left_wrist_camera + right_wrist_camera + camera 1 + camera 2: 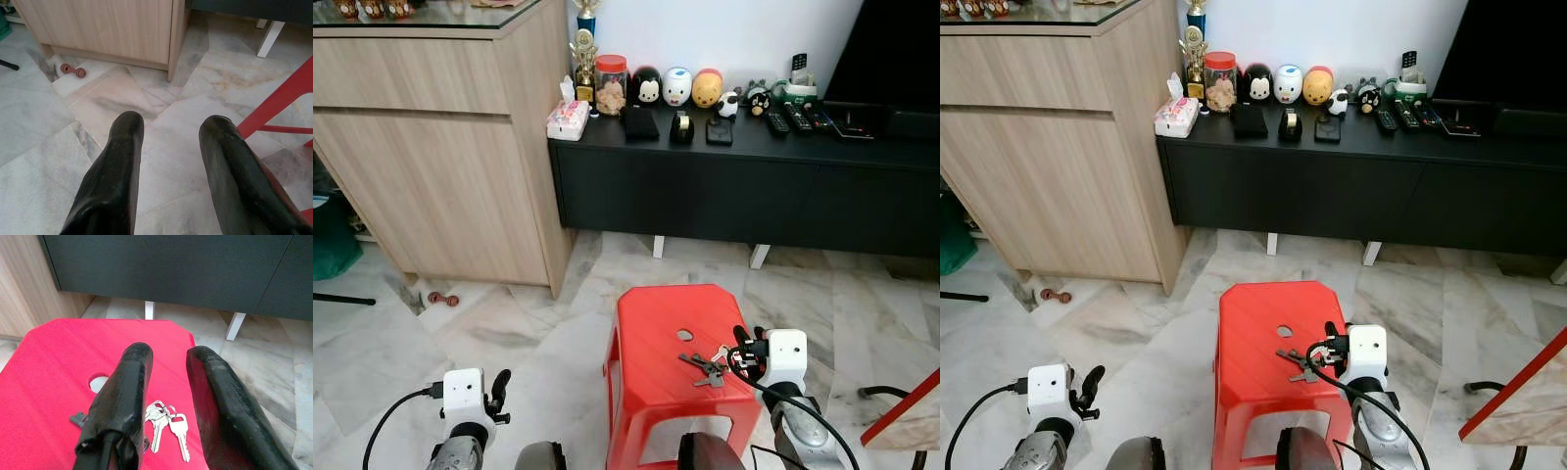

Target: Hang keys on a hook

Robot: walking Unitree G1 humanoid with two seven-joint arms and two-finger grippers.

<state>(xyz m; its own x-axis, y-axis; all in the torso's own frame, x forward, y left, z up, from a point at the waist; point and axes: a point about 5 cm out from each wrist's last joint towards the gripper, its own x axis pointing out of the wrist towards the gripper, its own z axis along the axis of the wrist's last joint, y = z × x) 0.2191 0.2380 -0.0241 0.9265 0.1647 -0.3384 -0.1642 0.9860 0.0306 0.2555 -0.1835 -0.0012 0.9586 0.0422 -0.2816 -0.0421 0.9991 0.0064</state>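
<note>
Keys [164, 423] lie near the red stool [646, 323]'s right edge beneath the parted right gripper [166, 377]; left gripper [168, 142] parted too.

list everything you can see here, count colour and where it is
keys: one bunch, silver with a dark piece, on the red stool's top near its right edge
stool: one, red plastic, on the marble floor in front of the robot
black cabinet: one, low, against the wall
wooden cabinet: one, light wood, left of the black cabinet
jar: one, red lid, on the black cabinet's left end
character figures: three, black, white-blue and yellow-red, in a row beside the jar
tissue pack: one, white and pink, at the black cabinet's left corner
remotes: a few, black, on the cabinet's right part
small toy: one, reddish, on the floor by the wooden cabinet
left tool: open, above the bare floor
right tool: open, just above the keys
</note>
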